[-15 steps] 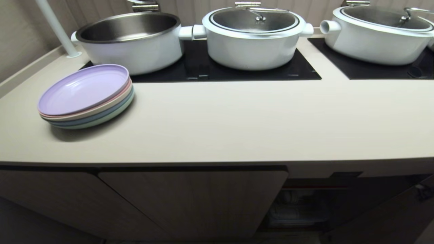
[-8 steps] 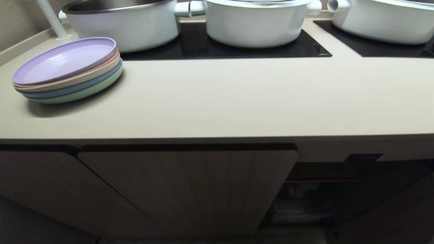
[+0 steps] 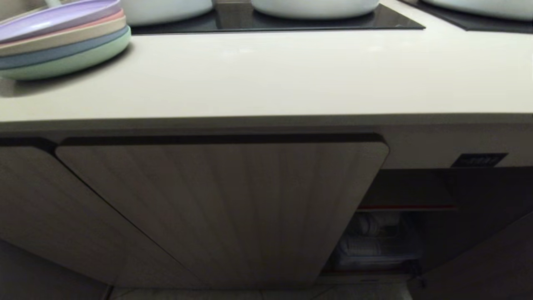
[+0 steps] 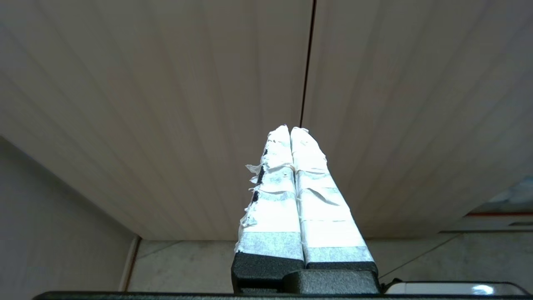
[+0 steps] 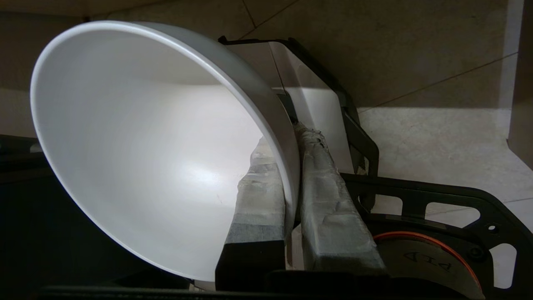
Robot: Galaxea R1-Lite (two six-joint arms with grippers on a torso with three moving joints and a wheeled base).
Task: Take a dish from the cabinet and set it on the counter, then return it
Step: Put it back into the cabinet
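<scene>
The right gripper (image 5: 291, 166) has its taped fingers pinched on the rim of the small white ceramic bowl (image 5: 145, 154), low by the tiled floor. The beige ribbed cabinet (image 3: 225, 208) stands open, stacked dishes probably inside, too dim to tell. Best to keep the bowl level and clear the red-edged shelf (image 3: 406, 207). The left gripper (image 4: 290, 133) is parked, fingers pressed together.
</scene>
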